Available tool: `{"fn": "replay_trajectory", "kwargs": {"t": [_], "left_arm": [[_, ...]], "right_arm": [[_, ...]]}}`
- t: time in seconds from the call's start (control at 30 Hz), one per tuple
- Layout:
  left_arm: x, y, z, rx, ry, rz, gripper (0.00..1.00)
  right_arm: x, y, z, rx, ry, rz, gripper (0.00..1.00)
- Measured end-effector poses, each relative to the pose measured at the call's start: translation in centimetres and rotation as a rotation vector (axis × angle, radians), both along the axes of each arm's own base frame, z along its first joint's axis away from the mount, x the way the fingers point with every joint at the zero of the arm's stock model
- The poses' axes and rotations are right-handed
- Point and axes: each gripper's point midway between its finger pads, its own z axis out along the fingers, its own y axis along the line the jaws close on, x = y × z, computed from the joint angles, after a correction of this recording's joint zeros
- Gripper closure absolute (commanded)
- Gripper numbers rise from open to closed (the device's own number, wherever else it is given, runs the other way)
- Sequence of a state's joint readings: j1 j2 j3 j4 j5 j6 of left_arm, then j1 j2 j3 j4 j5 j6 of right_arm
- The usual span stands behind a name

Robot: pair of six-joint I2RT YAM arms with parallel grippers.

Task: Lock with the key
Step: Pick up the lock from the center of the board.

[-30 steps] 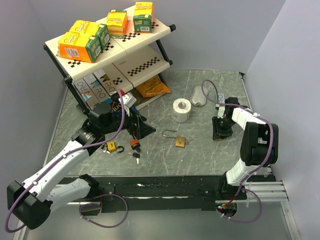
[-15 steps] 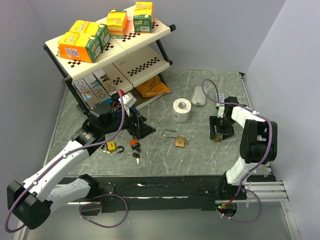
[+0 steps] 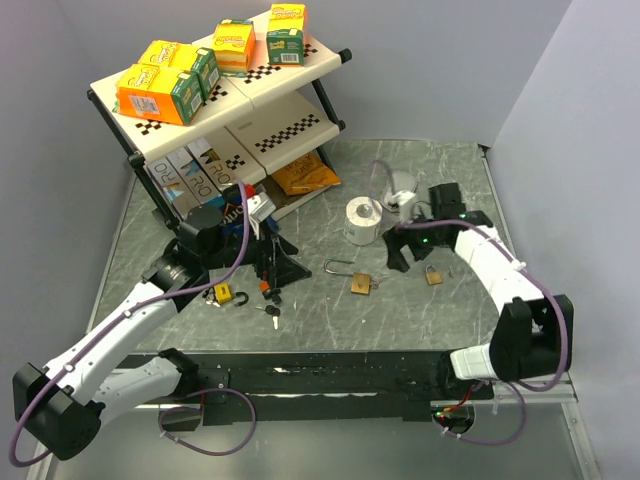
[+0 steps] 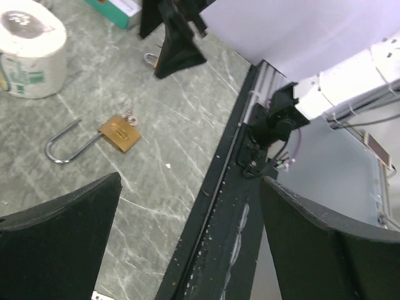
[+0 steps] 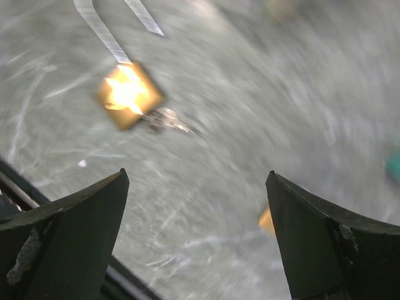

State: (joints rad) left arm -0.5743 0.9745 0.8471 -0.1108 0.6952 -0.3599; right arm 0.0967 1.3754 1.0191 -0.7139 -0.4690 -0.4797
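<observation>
A brass padlock [image 3: 360,283] lies mid-table with its shackle open and a key [image 3: 376,285] in its body. The left wrist view shows the padlock [image 4: 119,132] too, and in the blurred right wrist view the padlock [image 5: 128,94] and the key [image 5: 165,120] appear together. My right gripper [image 3: 399,252] hovers open just right of it, nothing between its fingers [image 5: 195,178]. A small brass padlock [image 3: 433,275] lies free to that gripper's right. My left gripper [image 3: 272,265] stands open and empty [image 4: 190,181] left of the brass padlock.
A toilet roll [image 3: 363,220] and a grey mouse [image 3: 400,190] lie behind the padlock. A yellow padlock [image 3: 224,294] and a loose black-headed key [image 3: 272,312] sit near the left gripper. A shelf rack [image 3: 230,110] with boxes fills the back left.
My right gripper has opened wide and swung left, away from the small brass padlock, toward the padlock with the key. The left gripper shifted slightly.
</observation>
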Motion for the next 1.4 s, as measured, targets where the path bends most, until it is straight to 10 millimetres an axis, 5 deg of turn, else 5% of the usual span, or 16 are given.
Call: {"fn": "replay_trajectory", "kwargs": {"t": [0.17,0.43,0.9,1.4], "left_arm": [[-1.1,0.3,0.3,-0.021,0.0,-0.056,0.04],[-2.2,0.5,-0.5,-0.038,0.017,-0.108,0.04],[-2.8,0.7,-0.2,-0.058,0.022,-0.128,0.04],[-2.3,1.2,-0.5,-0.063,0.042,-0.103,0.04]], "right_arm": [[-1.5,4.8,0.6,0.005,-0.117,0.319,0.01],[-2.1,8.1,-2.3,-0.054,-0.143,0.576,0.01],[-2.4,9.0,-8.7,-0.144,-0.021,0.672,0.01],[-2.1,9.8,-9.7,-0.201,-0.035,0.694,0.11]]}}
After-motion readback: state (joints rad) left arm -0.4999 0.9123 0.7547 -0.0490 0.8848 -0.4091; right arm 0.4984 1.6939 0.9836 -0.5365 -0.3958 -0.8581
